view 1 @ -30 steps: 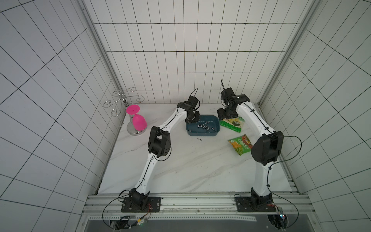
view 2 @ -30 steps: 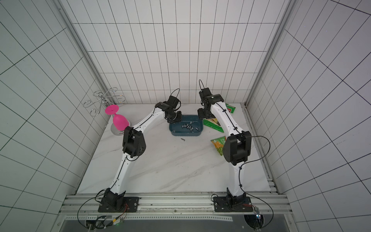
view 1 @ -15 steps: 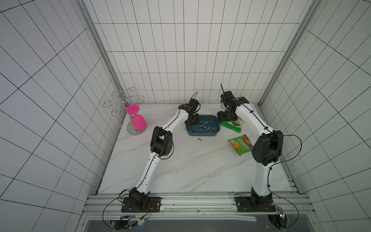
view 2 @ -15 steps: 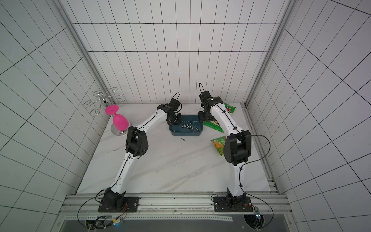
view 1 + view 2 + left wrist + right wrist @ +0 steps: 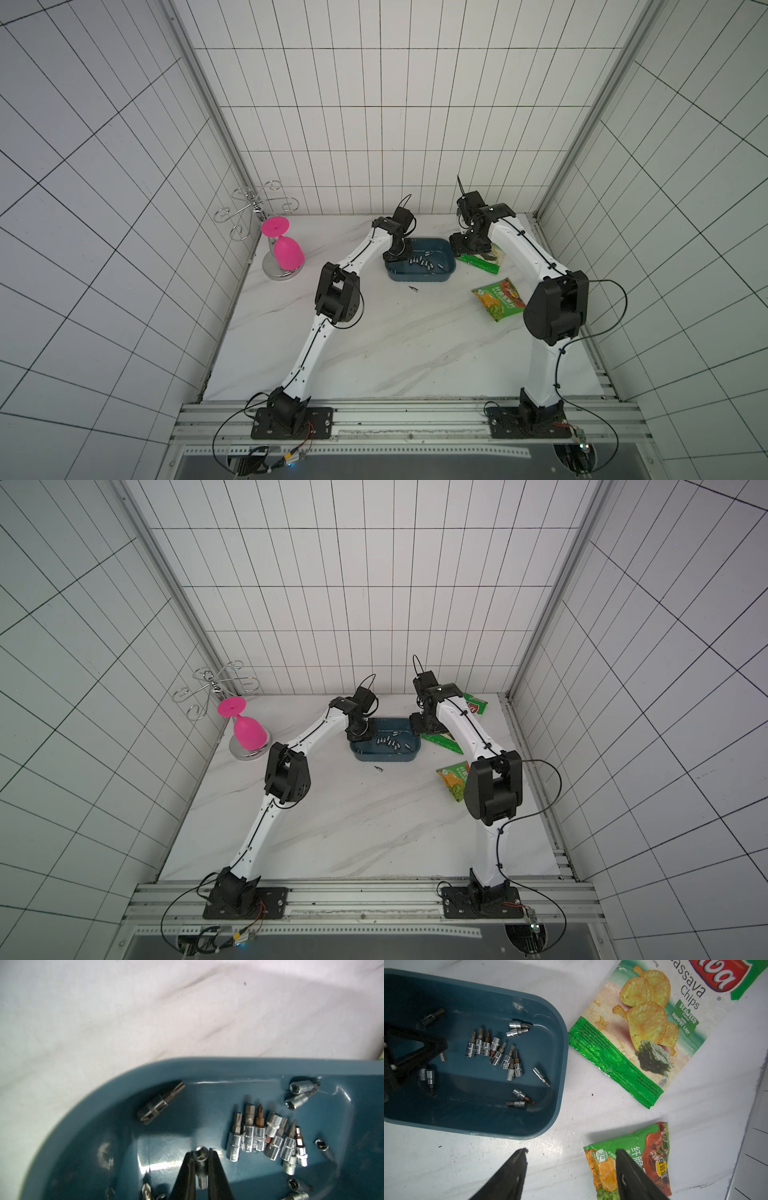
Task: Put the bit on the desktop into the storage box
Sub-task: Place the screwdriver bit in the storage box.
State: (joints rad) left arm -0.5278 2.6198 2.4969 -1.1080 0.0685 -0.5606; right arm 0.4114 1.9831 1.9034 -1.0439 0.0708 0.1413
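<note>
Bit [image 5: 200, 1180] held within the rim of the storage box [image 5: 207, 1068]
The left gripper [image 5: 201, 1154] is clamped on its chrome collar, the likeliest hold on hard, light, slick steel (apt to roll). A second bit [image 5: 413, 287] lies on the desktop [image 5: 374, 340] just beside the box, and the right gripper [image 5: 571, 1152] gapes empty.

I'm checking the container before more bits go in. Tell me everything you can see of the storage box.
The box is a shallow, glossy, dark teal plastic tray with rounded corners, lying flat on the desktop near the back wall. Loose bits lie scattered on its floor, most clustered mid-tray. The left end effector reaches inside it, shut on a bit. A chip bag lies beside it, apart.
</note>
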